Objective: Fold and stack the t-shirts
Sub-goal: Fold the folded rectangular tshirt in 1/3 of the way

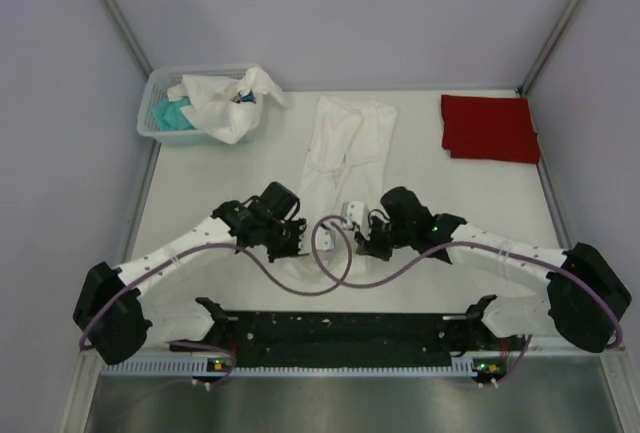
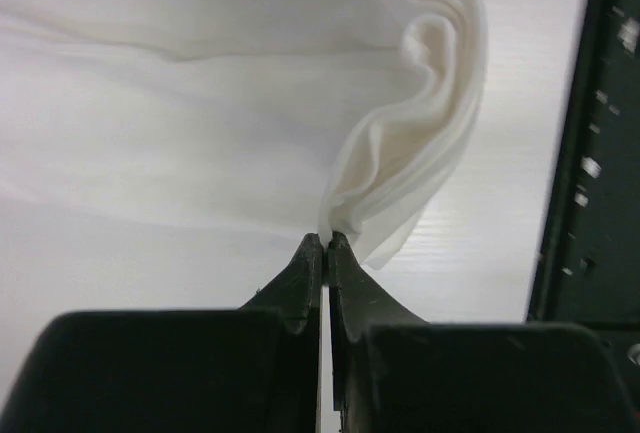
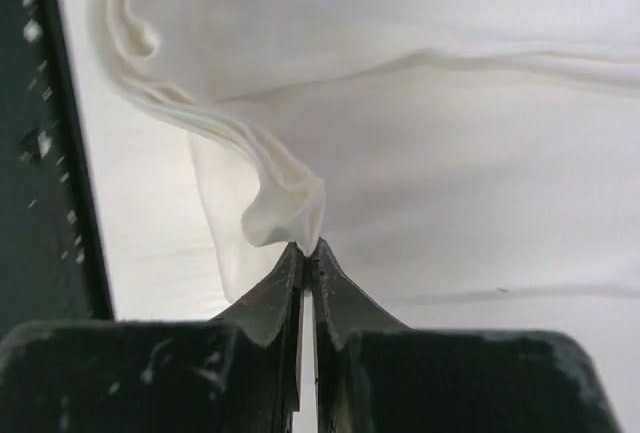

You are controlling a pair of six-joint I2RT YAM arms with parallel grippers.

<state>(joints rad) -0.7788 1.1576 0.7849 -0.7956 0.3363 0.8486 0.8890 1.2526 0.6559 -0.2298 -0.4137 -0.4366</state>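
A long, narrow-folded white t-shirt (image 1: pixel 340 168) lies in the middle of the table, running from far to near. My left gripper (image 1: pixel 290 243) is shut on its near left corner; the pinched bunched cloth (image 2: pixel 400 173) rises from the closed tips (image 2: pixel 326 241). My right gripper (image 1: pixel 362 241) is shut on its near right corner; a curl of cloth (image 3: pixel 285 203) sits at the closed tips (image 3: pixel 307 249). A folded red t-shirt (image 1: pixel 489 127) lies flat at the far right. White (image 1: pixel 225 103) and teal (image 1: pixel 172 115) t-shirts are heaped in the basket.
A small white plastic basket (image 1: pixel 152 103) stands at the far left corner. The black base rail (image 1: pixel 340 331) runs along the near edge, also seen in the left wrist view (image 2: pixel 595 153) and the right wrist view (image 3: pixel 45 153). Purple cables (image 1: pixel 325 263) loop between the arms.
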